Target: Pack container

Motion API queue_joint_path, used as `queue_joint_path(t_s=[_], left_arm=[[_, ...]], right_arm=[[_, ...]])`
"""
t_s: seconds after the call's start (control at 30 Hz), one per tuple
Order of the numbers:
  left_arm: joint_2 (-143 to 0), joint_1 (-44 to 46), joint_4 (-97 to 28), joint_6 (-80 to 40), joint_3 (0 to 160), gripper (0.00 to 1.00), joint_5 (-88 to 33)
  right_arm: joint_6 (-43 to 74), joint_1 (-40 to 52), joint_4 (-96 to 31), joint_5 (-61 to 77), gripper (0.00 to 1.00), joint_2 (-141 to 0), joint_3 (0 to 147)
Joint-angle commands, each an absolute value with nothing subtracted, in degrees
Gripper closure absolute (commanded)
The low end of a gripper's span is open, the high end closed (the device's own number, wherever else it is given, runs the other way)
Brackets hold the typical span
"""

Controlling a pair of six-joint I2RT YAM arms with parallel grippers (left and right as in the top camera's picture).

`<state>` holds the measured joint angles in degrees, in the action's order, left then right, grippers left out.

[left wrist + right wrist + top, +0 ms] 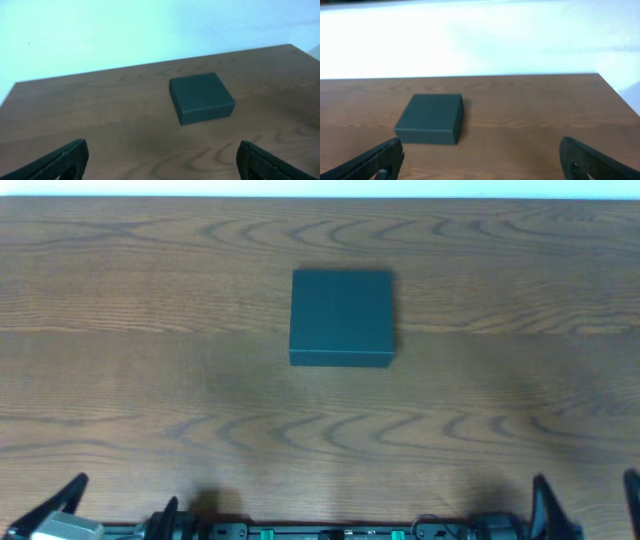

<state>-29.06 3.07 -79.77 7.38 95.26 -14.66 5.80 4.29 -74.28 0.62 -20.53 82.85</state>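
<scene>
The left gripper (pixel 112 518) was fully released. Its two dark fingers (pixel 65 161) stood spread wide, one in the lower left corner and one in the lower right corner of the left wrist view, with only bare table (pixel 120 380) between them. It held nothing and touched nothing.

The right gripper (pixel 588 502) was in the same condition. Its fingers (pixel 379 161) occupied the two lower corners of the right wrist view, fully parted, with no object between them or against them.

Both arms sat at the bottom edge of the overhead frame, the left in the lower left and the right in the lower right. Their fingertips pointed toward the top of the frame. Each wrist camera looked forward across the wooden surface.

The container (pixel 342 315) lay flat on the table with its lid closed, in the upper centre of the overhead frame, well apart from both grippers. It appeared right of centre in the left wrist view and left of centre in the right wrist view.
</scene>
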Motion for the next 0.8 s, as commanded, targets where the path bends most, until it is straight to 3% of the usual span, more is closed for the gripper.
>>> queue_joint_path(t_s=[0.0, 0.1, 0.2, 0.43, 0.57, 0.77], left_arm=[[-25.02, 3.03, -74.74, 4.27, 84.12, 0.05, -15.14], [-22.68, 3.03, -62.02, 4.23, 70.17, 0.05, -17.67], [-24.73, 3.03, -43.48, 4.21, 53.67, 0.05, -21.06], [-35.11, 3.03, -13.32, 4.1, 33.63, 0.05, -16.1], [-44.71, 3.03, -1.96, 4.08, 29.41, 0.05, -15.97], [-53.71, 3.01, 4.64, 1.02, 29.26, 0.05, -19.35]], right_arm=[[4.82, 2.57, -69.84, 3.31, 0.01, -17.21, 72.88], [4.8, 2.07, -60.18, 6.68, 0.01, -16.45, 61.71], [4.8, 2.07, -41.74, 14.7, 0.01, -18.04, 47.77], [-5.45, 2.07, -15.2, 7.35, 0.01, -23.59, 29.98], [-6.28, 2.07, -6.17, 7.77, 0.01, -30.24, 22.46], [0.75, 2.07, 5.13, 7.79, 0.01, -32.8, 15.09]])
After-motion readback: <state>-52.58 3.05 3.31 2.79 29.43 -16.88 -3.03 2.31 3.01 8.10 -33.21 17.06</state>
